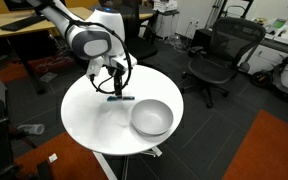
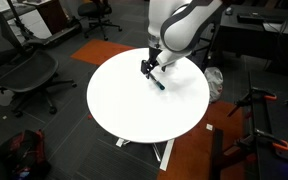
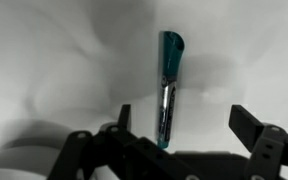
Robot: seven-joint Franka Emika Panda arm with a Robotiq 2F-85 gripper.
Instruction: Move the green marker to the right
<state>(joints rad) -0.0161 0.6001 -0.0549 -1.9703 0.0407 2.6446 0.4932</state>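
The green marker lies flat on the round white table, next to the grey bowl. It also shows in an exterior view and in the wrist view, teal with a shiny middle. My gripper hangs just above the marker's end with its fingers spread. In the wrist view the gripper is open, and the marker's near end lies between the fingers, closer to the left one. Nothing is held. The gripper also shows in an exterior view.
A black office chair stands beyond the table, another chair to its side. Desks and cables line the room's edges. An orange carpet patch lies on the floor.
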